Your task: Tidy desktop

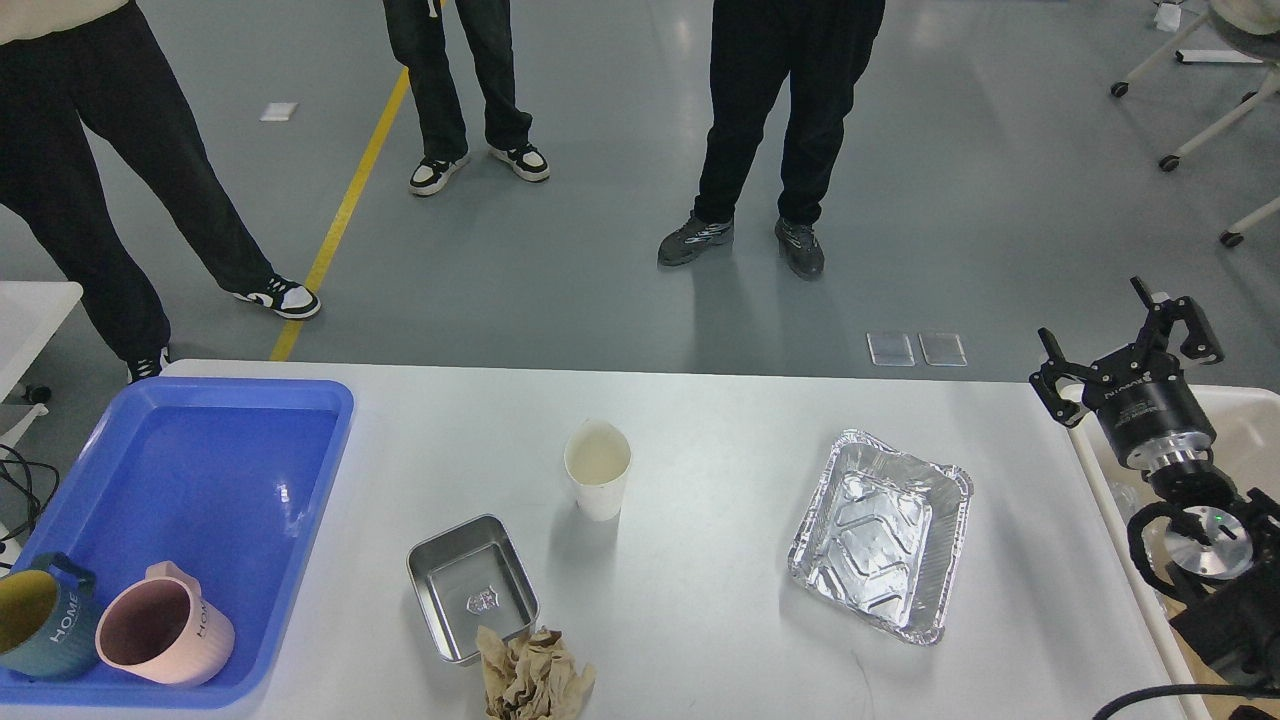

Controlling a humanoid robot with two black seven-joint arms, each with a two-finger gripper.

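Note:
The white desktop point(700, 420) fills the lower view. On it stand a white paper cup point(597, 468), a small steel tray point(472, 587), a crumpled brown paper wad point(532, 675) at the front edge, and a foil tray point(881, 532). My right gripper point(1128, 340) is open and empty, raised at the table's right end, right of the foil tray. My left gripper is out of view.
A blue plastic tray point(200, 470) at the left holds a pink mug point(160, 632) and a dark teal mug point(40, 622). A beige bin point(1245, 430) stands past the right edge. Three people point(770, 120) stand on the floor beyond the table.

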